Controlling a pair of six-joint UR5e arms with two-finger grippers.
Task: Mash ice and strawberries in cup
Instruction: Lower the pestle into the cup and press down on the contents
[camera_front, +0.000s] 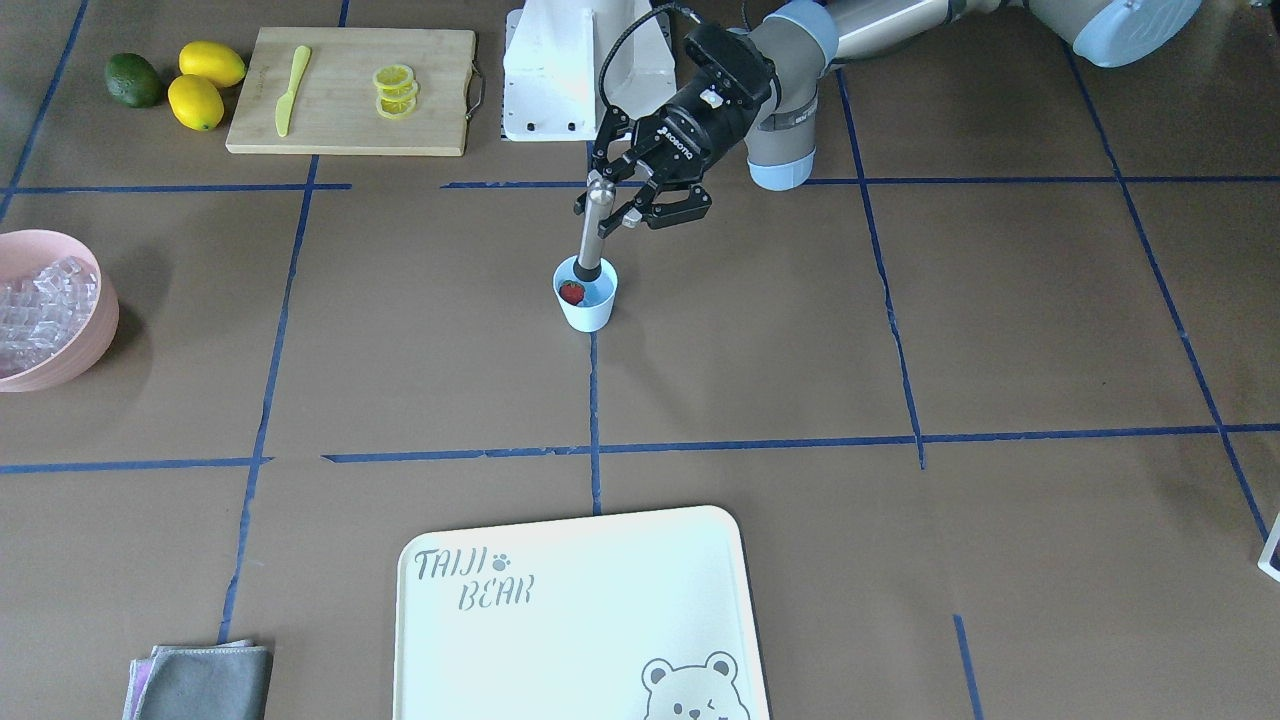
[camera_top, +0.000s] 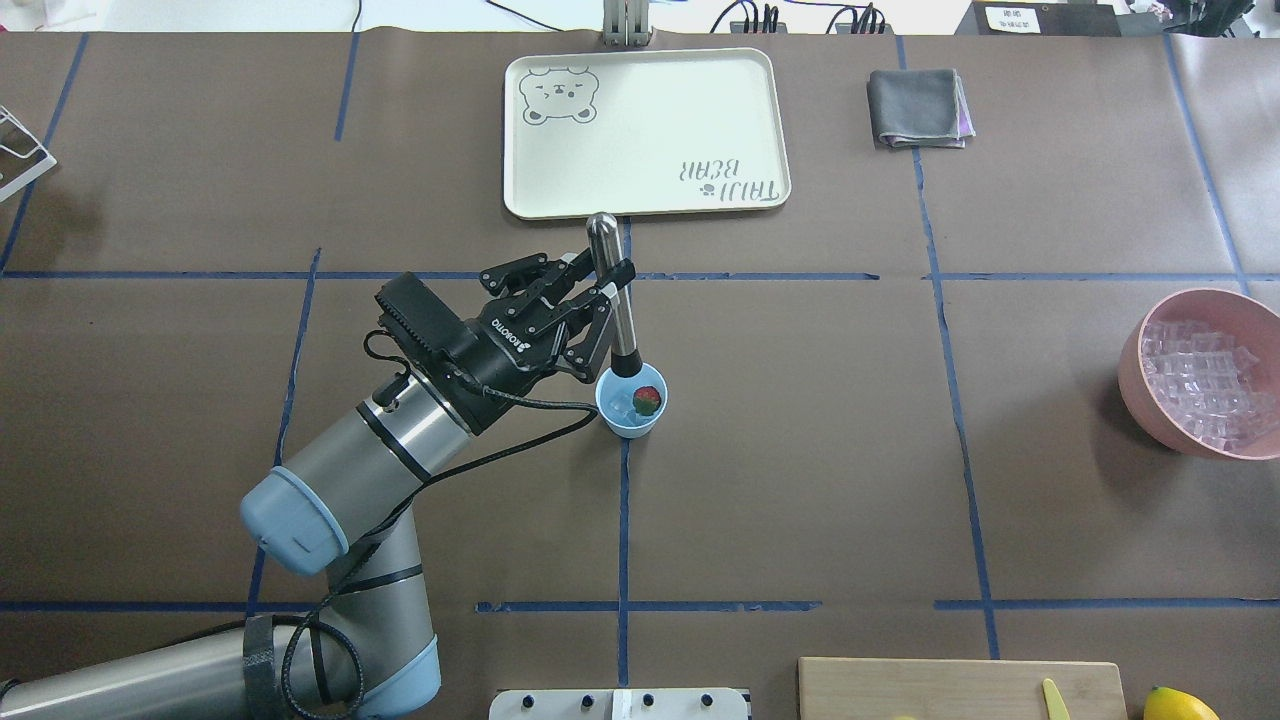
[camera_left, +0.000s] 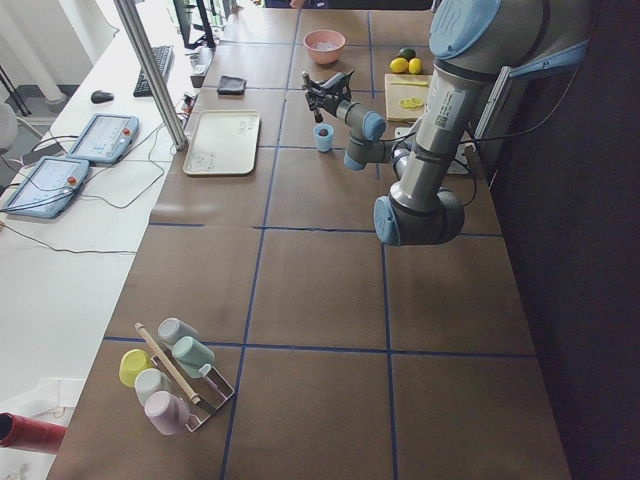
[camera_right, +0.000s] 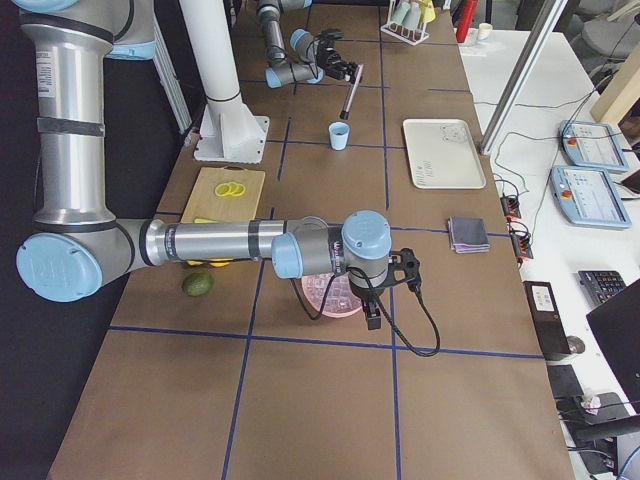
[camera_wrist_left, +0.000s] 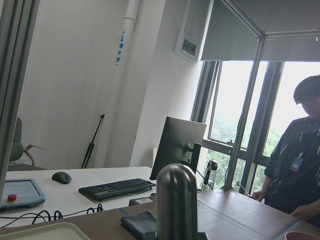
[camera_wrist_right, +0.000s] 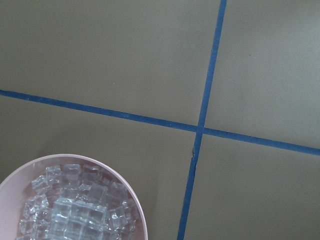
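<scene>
Cup (camera_top: 630, 430) sits mid-bench on a blue tape line. Strawberry (camera_top: 648, 400) is inside it, on the 3 o'clock side in the overhead view. Can't tell if there's ice in the cup. Muddler (camera_top: 612, 290) is tilted, its black tip in the cup mouth at 12 o'clock. Left hand (camera_top: 606, 284) is clamped on the muddler's metal shaft, at the cup's 11 o'clock. Tray (camera_top: 650, 130) at 12. Pink bowl (camera_top: 1138, 395) of ice (camera_top: 1200, 385) at 3. Right hand (camera_right: 372, 315) hangs over that bowl; it's open.
</scene>
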